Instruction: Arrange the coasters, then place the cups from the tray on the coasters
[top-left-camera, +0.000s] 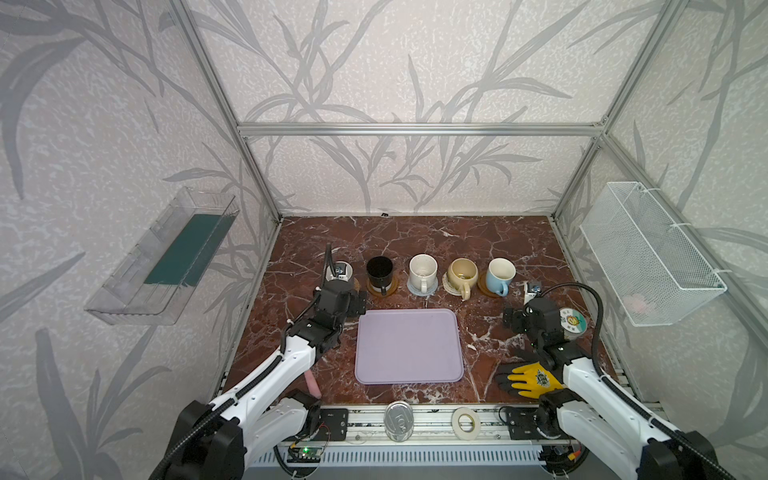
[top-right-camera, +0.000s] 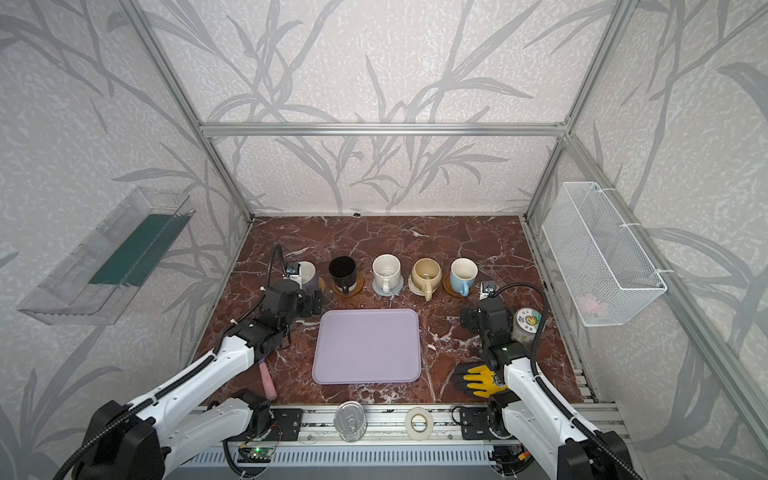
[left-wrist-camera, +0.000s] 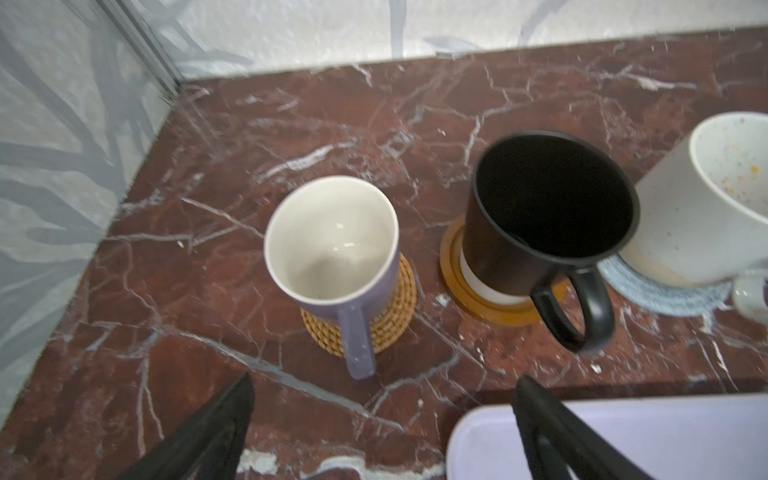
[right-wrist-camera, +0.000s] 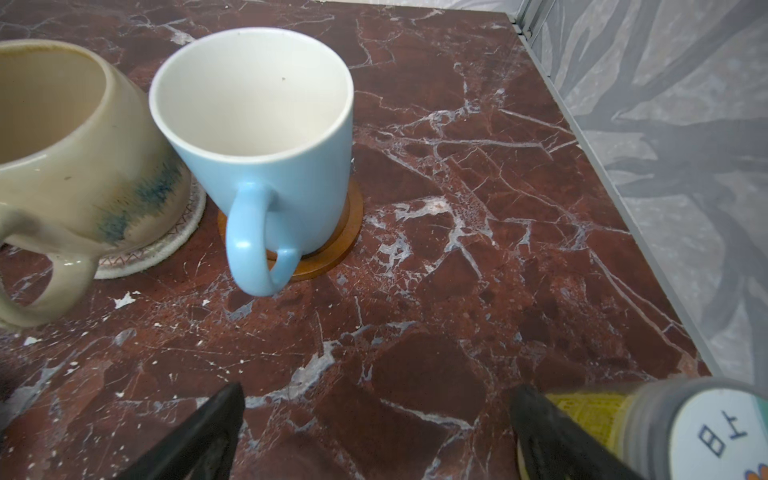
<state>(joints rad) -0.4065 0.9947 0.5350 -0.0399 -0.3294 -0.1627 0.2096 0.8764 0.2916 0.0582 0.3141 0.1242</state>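
Observation:
Five cups stand in a row at the back, each on a coaster. The lavender cup (left-wrist-camera: 332, 241) sits on the rattan coaster (left-wrist-camera: 395, 316), the black cup (top-left-camera: 379, 270) on a wooden coaster (left-wrist-camera: 498, 309), and the speckled white cup (top-left-camera: 423, 270) on the grey-blue coaster (left-wrist-camera: 665, 291). The beige cup (top-left-camera: 462, 274) rests on the cream coaster (right-wrist-camera: 158, 245), the light blue cup (right-wrist-camera: 257, 137) on a wooden coaster (right-wrist-camera: 332, 253). The lavender tray (top-left-camera: 409, 347) lies bare in the middle. My left gripper (left-wrist-camera: 384, 378) is open, just short of the lavender cup's handle. My right gripper (right-wrist-camera: 380, 387) is open, nearer than the blue cup.
A round tin (top-left-camera: 573, 322) stands right beside my right gripper. A yellow-black glove (top-left-camera: 532, 378) lies under the right arm. A pink object (top-left-camera: 311, 384) lies by the left arm. A silver can (top-left-camera: 398, 419) and a tape roll (top-left-camera: 465, 423) sit on the front rail.

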